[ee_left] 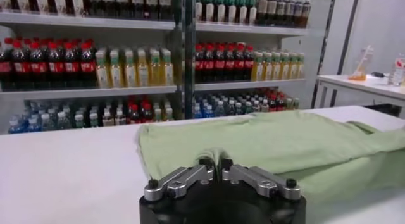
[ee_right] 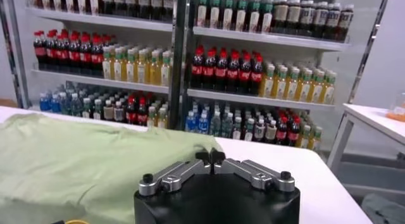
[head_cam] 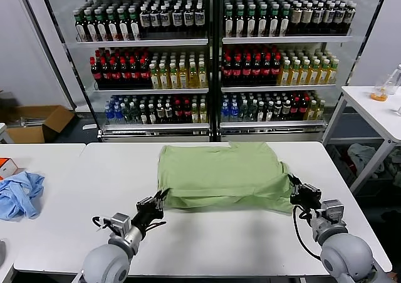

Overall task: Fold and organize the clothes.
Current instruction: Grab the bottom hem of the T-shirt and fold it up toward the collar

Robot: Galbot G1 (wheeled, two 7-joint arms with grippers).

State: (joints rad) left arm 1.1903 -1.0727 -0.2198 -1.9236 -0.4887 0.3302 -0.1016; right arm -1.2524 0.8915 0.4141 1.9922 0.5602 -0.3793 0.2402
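The light sage-green shirt [head_cam: 222,173] lies folded over on the white table [head_cam: 213,239], its graphic and buttons hidden. My left gripper [head_cam: 158,200] is at the shirt's near left corner, shut on a pinch of the fabric; in the left wrist view the cloth [ee_left: 272,143] rises between the closed fingertips of the gripper [ee_left: 214,162]. My right gripper [head_cam: 293,186] is at the near right corner, shut on the shirt's edge; the right wrist view shows the closed gripper [ee_right: 209,157] at the edge of the fabric [ee_right: 76,162].
A crumpled light blue cloth [head_cam: 19,192] and an orange-white box [head_cam: 6,166] lie on the left table. A glass-door fridge full of bottles [head_cam: 213,57] stands behind. A white side table [head_cam: 376,108] is at the right, a cardboard box [head_cam: 37,121] on the floor at the left.
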